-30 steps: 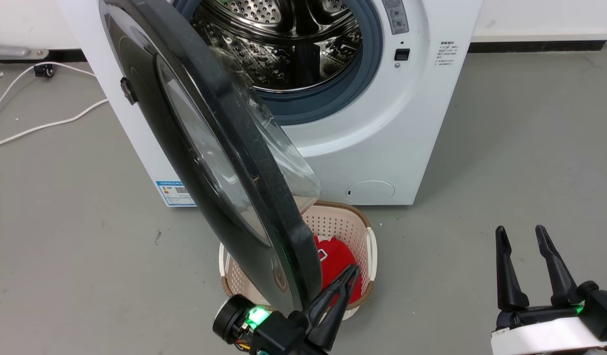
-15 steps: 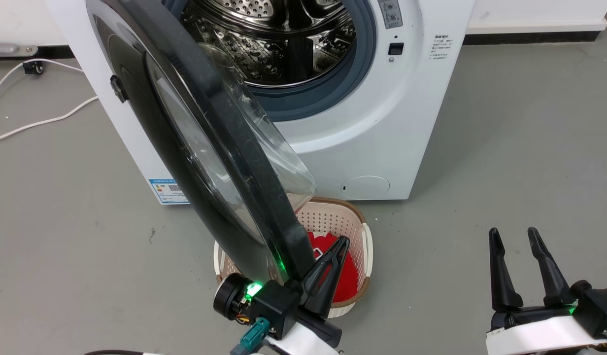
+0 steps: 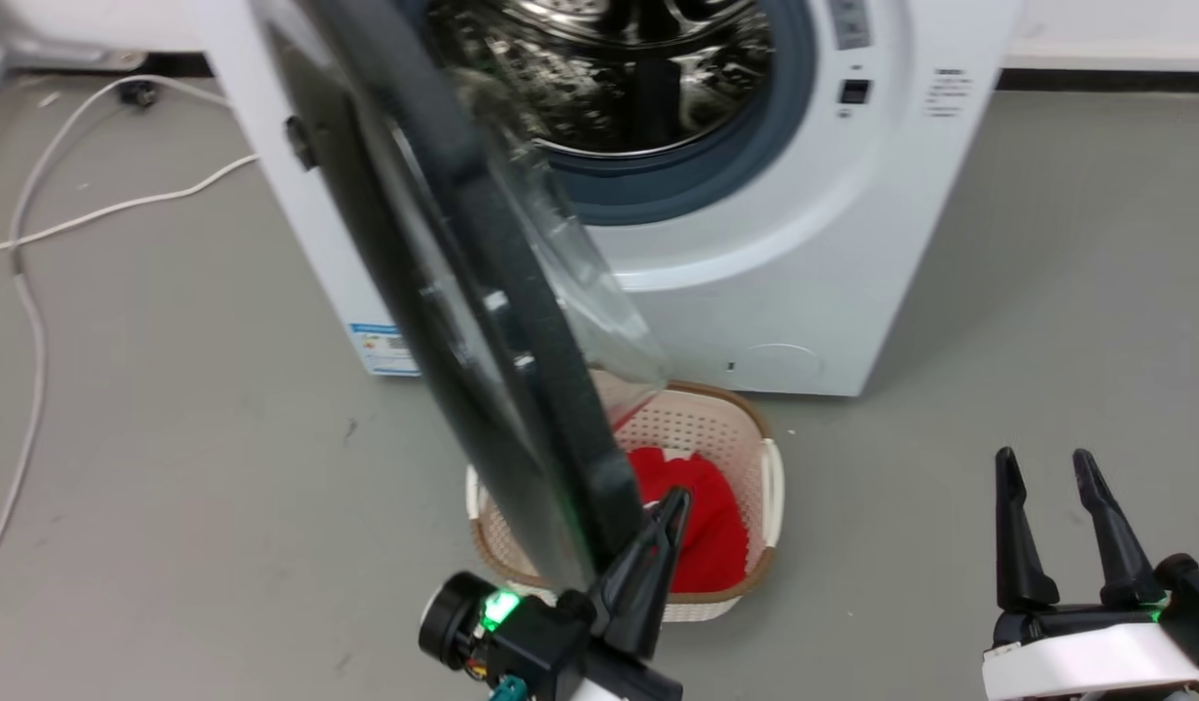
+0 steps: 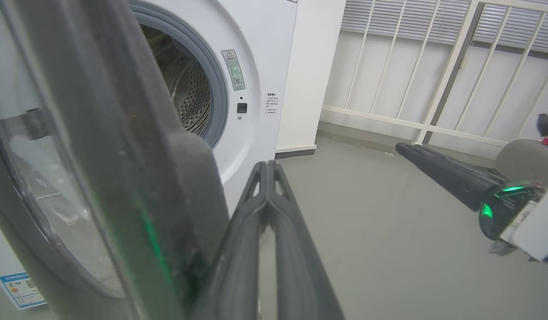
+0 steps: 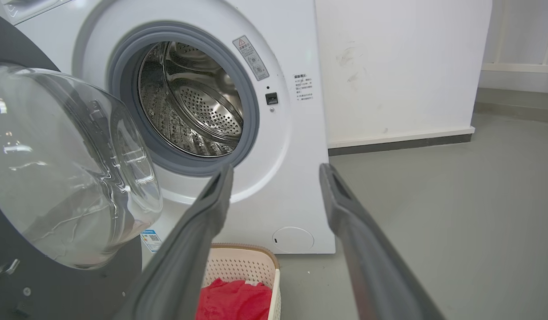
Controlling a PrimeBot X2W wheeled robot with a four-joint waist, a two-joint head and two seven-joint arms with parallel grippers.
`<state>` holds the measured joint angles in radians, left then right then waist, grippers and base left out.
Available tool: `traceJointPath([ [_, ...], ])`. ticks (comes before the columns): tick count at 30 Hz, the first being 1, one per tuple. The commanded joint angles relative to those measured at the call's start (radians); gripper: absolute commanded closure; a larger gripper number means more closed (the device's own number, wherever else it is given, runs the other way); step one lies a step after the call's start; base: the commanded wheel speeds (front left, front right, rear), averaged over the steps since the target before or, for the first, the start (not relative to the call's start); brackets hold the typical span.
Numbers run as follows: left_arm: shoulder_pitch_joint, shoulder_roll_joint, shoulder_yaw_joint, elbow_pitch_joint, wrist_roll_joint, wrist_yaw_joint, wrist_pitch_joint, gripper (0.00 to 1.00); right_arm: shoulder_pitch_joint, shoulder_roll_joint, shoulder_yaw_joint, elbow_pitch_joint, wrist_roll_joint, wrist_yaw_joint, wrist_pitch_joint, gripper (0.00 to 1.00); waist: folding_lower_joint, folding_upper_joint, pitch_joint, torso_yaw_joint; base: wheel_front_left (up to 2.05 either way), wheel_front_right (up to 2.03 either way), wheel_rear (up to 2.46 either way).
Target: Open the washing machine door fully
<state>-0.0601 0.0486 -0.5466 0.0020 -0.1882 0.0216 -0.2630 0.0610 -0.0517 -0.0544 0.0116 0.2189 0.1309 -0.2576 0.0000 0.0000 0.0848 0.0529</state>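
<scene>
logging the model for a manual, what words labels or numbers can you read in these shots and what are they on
No text reads clearly enough to quote.
Blue-edged label, low on the big white front-loading washing machine: what looks like a QR code, print too small.
Grey sticker beside the drum opening: a warning triangle sign, words too small.
Black print block to its right: too small to read.

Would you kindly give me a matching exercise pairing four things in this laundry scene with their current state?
Things:
1. washing machine door
2. left gripper
3. right gripper
4. laundry basket

States:
a. fingers apart, holding nothing
b. swung out, drum exposed
c. contains a red cloth
d. fingers together beside the door's edge

Pairs: 1-b, 2-d, 3-a, 4-c
</scene>
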Motion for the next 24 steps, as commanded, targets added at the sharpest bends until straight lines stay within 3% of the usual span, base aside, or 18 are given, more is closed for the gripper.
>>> traceJointPath([
  [1,0.025,0.004,-0.003,-0.006,-0.004,0.005,-0.002,1.0,-0.004,0.003,-0.007,-0.007,-0.005,0.0,-0.001,0.0,0.0,0.0,0.005,0.049,0.0,0.0,0.0],
  [9,0.051,0.007,0.014,-0.012,-0.005,0.013,-0.001,1.0,0.009,0.003,0.0,-0.017,-0.004,0.0,0.003,0.0,0.0,0.0,0.002,0.166,0.0,0.0,0.0],
  [17,0.081,0.009,0.014,-0.044,0.027,-0.012,-0.001,1.0,0.014,0.003,-0.004,-0.027,-0.002,0.0,0.008,0.0,0.0,0.0,0.012,0.242,0.0,0.0,0.0],
  [24,0.126,0.018,0.071,-0.066,0.038,0.015,0.0,1.0,0.024,0.003,-0.014,-0.036,-0.003,0.0,0.013,0.0,0.0,0.0,0.018,0.288,0.0,0.0,0.0],
])
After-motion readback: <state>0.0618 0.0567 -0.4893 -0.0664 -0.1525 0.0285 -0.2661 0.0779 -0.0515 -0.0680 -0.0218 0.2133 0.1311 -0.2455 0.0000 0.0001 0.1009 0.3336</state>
